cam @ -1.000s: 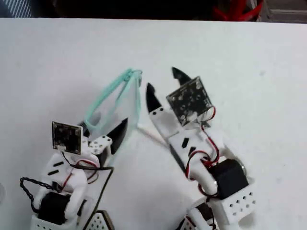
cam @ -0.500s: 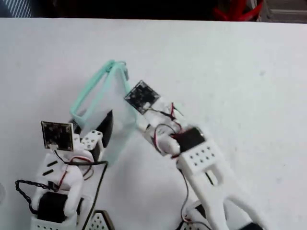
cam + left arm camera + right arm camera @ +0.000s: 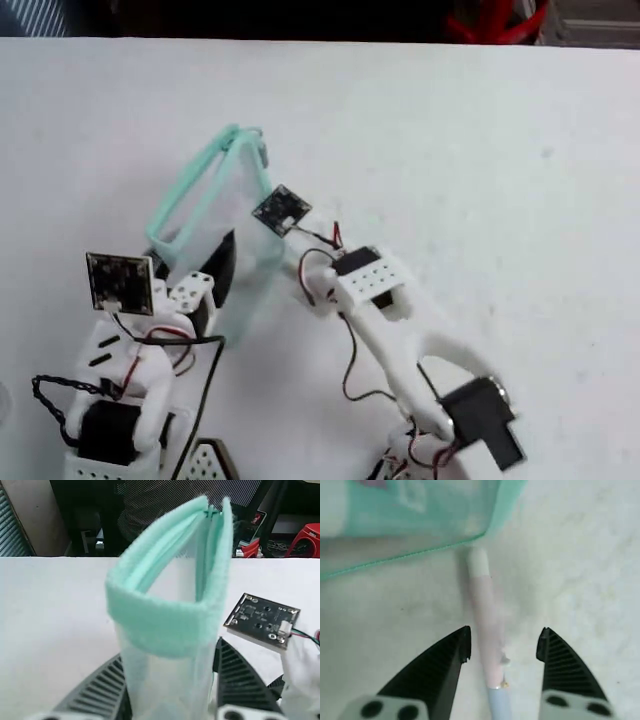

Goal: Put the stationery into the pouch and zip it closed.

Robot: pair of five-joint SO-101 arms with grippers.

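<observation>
pouch (image 3: 165, 625): upright, clear body, mint-green rim, mouth gaping open
left gripper (image 3: 169, 652): dark ribbed jaws clamped on either side of pouch
circuit board (image 3: 262, 620): just beside pouch, over white table (image 3: 50, 605)

Two white plastic arms (image 3: 395, 345), black servo blocks (image 3: 480, 425) at the joints, red and black wires (image 3: 347, 362) looping along the links, square dark circuit boards (image 3: 120, 282) on the wrists, ribbed black fingers (image 3: 445, 665) tapering to points
</observation>
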